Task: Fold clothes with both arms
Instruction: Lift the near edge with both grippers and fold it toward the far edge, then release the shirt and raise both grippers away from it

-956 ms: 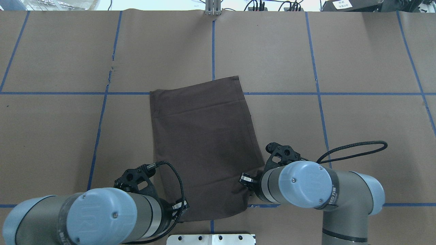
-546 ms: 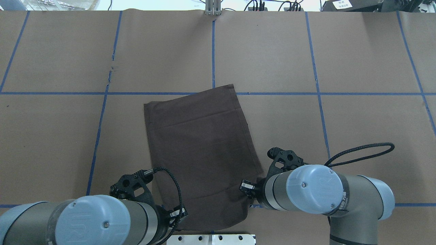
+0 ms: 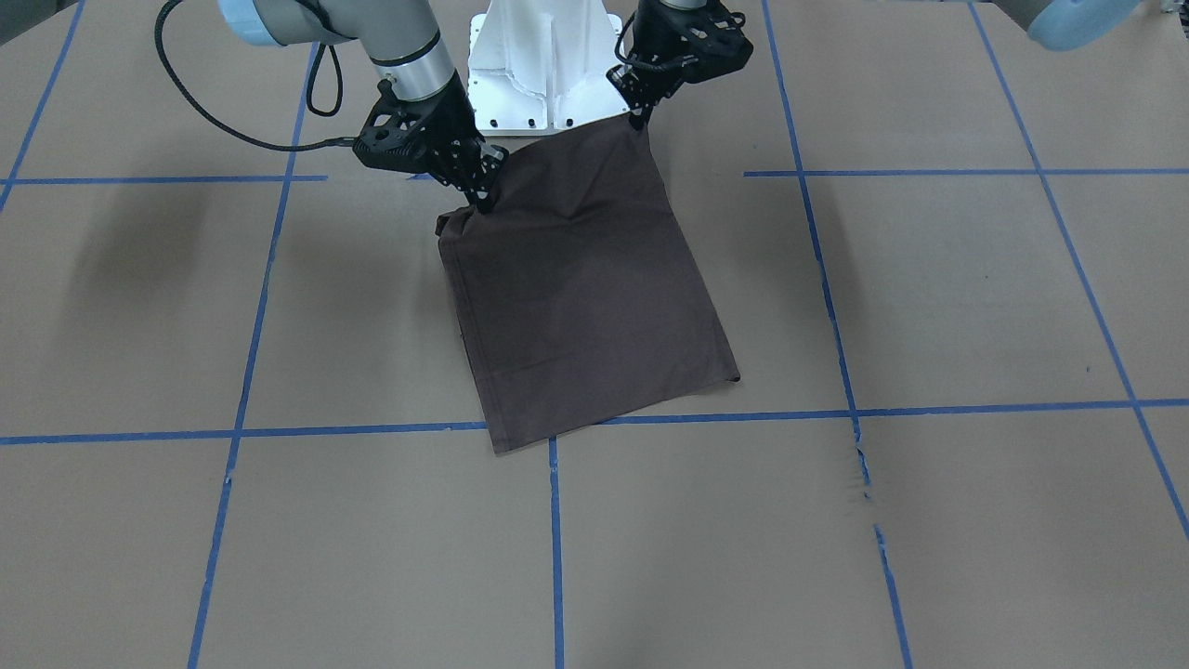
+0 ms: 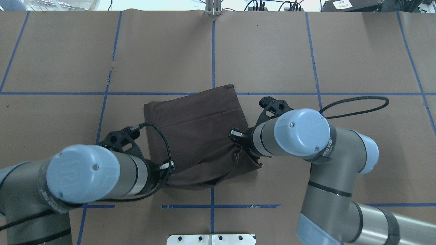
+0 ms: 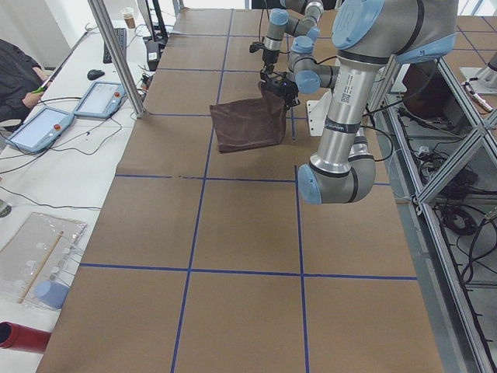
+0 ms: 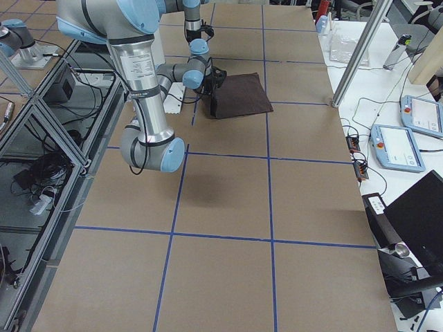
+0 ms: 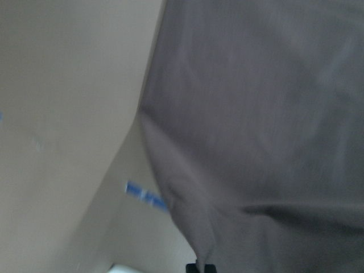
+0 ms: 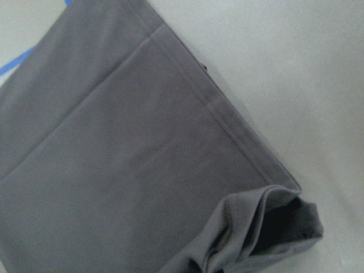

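The dark brown T-shirt lies folded into a long rectangle on the brown paper table, its far edge flat near the blue cross line. Its near edge is raised and bunched. My left gripper is shut on one near corner, and my right gripper is shut on the other. In the overhead view the left gripper and right gripper sit over the cloth, fingertips hidden by the wrists. The right wrist view shows the T-shirt with a curled corner at the bottom. Collar, sleeves and lettering are hidden.
The white pedestal plate stands at the table's near edge behind the arms. Blue tape lines grid the paper. A metal pole and a side bench with tablets lie beyond the far edge, where a person sits.
Both arms first dragged the shirt a little toward the base. They then moved forward, lifting its near edge and carrying it over the cloth toward the far edge. The visible shirt is shorter.
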Robot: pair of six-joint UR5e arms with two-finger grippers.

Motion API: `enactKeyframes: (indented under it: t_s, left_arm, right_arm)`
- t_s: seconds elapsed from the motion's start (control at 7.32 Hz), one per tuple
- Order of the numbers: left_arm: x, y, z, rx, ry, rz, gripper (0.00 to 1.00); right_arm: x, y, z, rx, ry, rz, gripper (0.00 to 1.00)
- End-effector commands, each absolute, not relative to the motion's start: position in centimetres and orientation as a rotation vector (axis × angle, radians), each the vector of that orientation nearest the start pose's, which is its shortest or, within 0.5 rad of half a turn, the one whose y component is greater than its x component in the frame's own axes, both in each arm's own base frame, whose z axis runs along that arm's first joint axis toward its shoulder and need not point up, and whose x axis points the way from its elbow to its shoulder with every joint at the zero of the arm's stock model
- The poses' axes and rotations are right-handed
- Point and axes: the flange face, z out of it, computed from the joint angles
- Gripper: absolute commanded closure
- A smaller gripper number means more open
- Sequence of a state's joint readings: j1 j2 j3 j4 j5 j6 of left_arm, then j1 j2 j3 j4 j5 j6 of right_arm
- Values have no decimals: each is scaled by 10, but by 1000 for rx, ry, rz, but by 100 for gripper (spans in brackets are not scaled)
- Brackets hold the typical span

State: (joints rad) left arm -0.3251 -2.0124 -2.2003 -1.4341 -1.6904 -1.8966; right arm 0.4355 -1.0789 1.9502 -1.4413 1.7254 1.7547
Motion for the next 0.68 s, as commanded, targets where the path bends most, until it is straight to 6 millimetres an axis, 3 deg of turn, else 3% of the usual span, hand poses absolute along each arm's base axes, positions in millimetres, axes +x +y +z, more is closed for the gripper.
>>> enactKeyframes:
  t_s: [0.0,0.14,0.27,0.41,0.55]
  left_arm:
    - [428,-370,210,-9,894,-569,100]
    - [448,-419,244,30,890,-593,100]
    - [467,-473,296,75,903,-615,2]
    - [471,-520,307,135,915,-593,0]
    - [453,-549,316,168,893,-597,0]
  right_arm:
    - [-532,-449,190,0,-947,562,100]
    - [-566,-504,195,24,-948,549,100]
    - [-577,-544,228,58,-965,511,1]
    - [-544,-586,232,87,-976,489,0]
    - [-529,-619,234,58,-964,454,0]
